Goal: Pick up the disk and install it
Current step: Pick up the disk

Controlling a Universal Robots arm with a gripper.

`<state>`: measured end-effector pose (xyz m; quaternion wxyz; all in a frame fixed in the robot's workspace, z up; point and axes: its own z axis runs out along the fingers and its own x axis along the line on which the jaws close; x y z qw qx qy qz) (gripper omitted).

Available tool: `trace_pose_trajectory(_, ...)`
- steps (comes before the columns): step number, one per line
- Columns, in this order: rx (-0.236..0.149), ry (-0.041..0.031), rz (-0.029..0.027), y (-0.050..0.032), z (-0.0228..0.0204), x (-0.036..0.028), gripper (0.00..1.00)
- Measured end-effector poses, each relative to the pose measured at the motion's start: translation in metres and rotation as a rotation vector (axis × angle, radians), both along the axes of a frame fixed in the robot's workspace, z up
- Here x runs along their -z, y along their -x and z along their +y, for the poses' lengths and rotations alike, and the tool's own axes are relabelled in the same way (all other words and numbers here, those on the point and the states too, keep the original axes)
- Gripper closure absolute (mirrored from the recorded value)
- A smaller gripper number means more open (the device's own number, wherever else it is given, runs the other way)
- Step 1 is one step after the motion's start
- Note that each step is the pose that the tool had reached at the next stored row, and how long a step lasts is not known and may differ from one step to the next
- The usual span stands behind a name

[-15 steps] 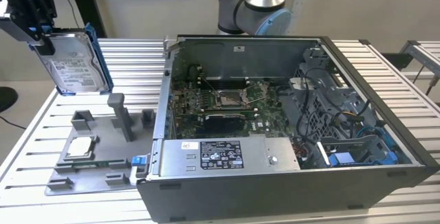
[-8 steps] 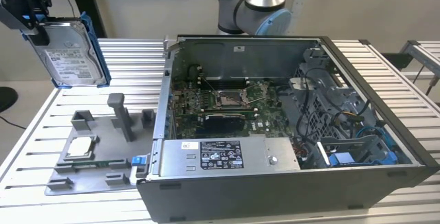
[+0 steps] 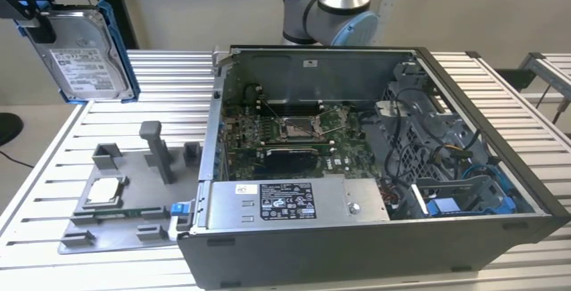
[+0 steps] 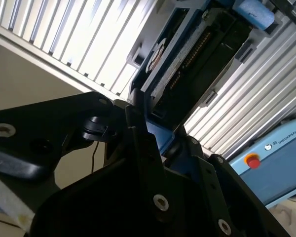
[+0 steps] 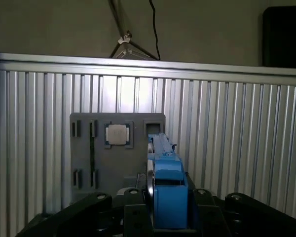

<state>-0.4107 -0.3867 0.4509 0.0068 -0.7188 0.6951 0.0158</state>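
The disk point(image 3: 85, 53) is a silver hard drive with a white label and a blue frame. It hangs upright in the air above the table's far corner, at the exterior view's left. My gripper point(image 3: 31, 17) is shut on the disk's upper edge. In the first wrist view the disk point(image 5: 165, 182) is seen edge-on, its blue frame clamped between my black fingers point(image 5: 130, 195). Its dark underside and blue rim appear as the disk point(image 4: 197, 54) in the second wrist view, reaching out from my gripper point(image 4: 155, 140).
An open computer case point(image 3: 402, 244) lies on the slatted aluminium table point(image 3: 526, 110), with a grey box point(image 3: 285, 201) bearing a white sticker and a blue drive bay point(image 3: 464, 204) inside. A grey fixture point(image 3: 111, 221) holds a small silver chip point(image 3: 104, 190) below the disk.
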Motion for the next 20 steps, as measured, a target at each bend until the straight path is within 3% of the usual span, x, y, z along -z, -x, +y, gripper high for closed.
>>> trace_pose_trajectory(12,0.000,0.0000,0.0000,0.0000,0.0000,-0.0340,1.00)
trace_pose_trajectory(20,0.000,0.0001,-0.0001,-0.0001,0.0000,-0.0350,1.00)
